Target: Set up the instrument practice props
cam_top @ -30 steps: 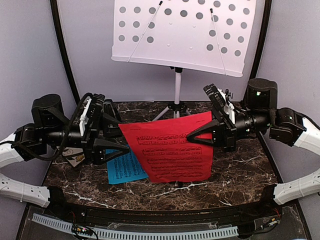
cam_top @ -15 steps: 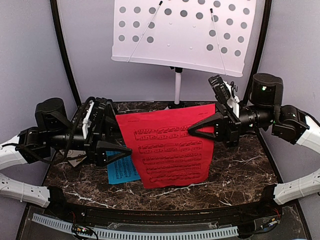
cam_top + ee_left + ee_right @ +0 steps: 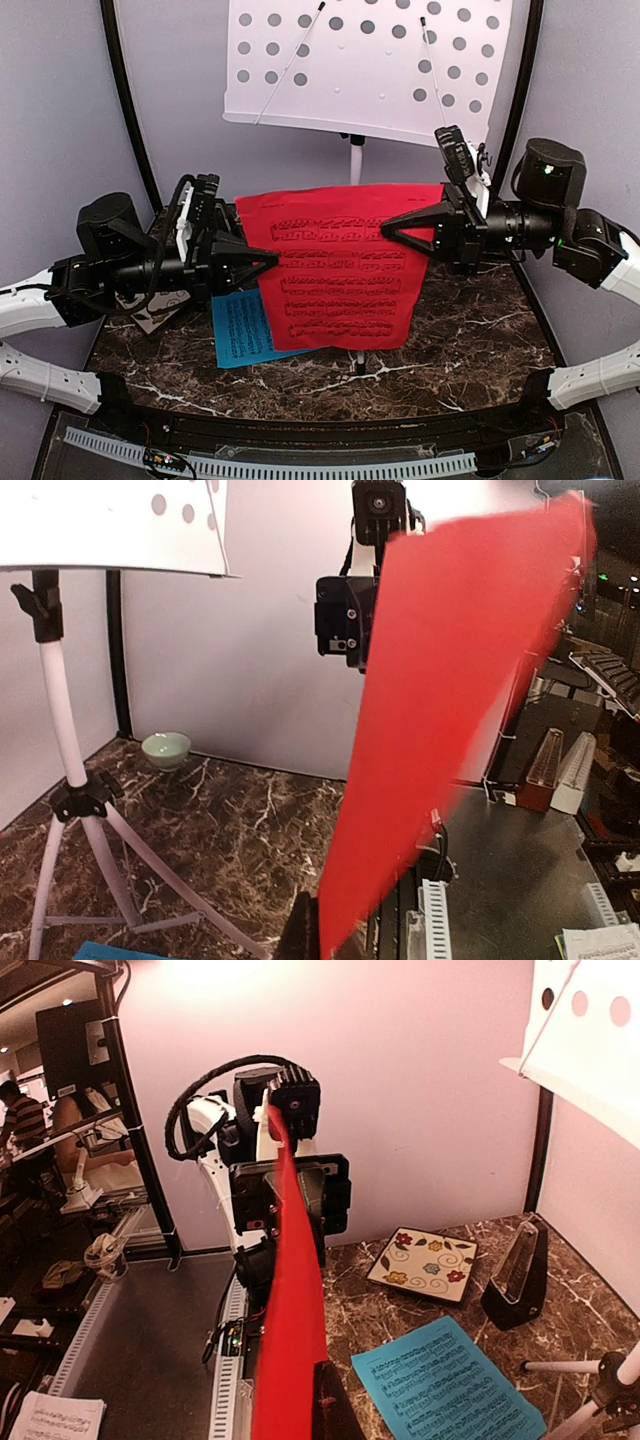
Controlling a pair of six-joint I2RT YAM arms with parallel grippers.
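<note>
Nearest, the blue sheet (image 3: 238, 330) lies flat on the bench (image 3: 470, 340) at left, with bare marble to its right. Above it the red sheet (image 3: 340, 270) hangs in the air, its staves running left to right and its top edge toward the music stand (image 3: 365, 65). The left gripper (image 3: 265, 262) and right gripper (image 3: 392, 225) each pinch a side edge.

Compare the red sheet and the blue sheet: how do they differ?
The red sheet hangs in the air, pinched at its side edges by the left gripper and right gripper; the blue sheet lies flat on the table, untouched. From above, the red sheet partly hides the blue sheet. Both carry printed music.
</note>
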